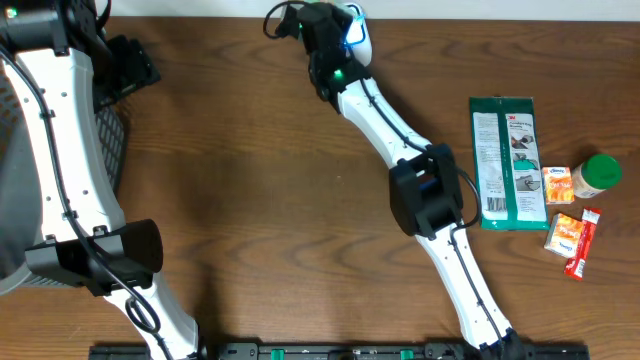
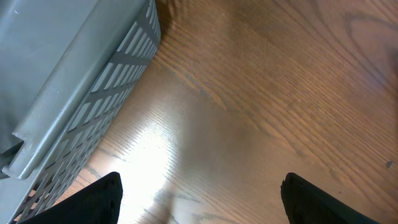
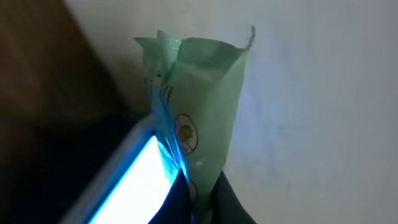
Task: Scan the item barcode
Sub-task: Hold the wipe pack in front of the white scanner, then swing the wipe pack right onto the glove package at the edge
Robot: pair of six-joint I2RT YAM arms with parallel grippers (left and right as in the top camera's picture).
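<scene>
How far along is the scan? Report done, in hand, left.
Done: the right gripper is shut on a green packet, raised to the blue-lit scanner. In hand: the scan itself; whether the barcode faces the light cannot be told. Left: a green package, a jar and orange packets lie on the table; the left gripper hangs open beside the grey basket.

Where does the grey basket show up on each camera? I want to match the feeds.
Overhead: the grey basket sits at the far left edge, partly hidden by the left arm.
Left wrist: the grey basket fills the upper left, slatted wall toward the camera.
Right wrist: not in it; the green packet takes the middle.
Shared landmark: the brown wood table, seen in all three views.
</scene>
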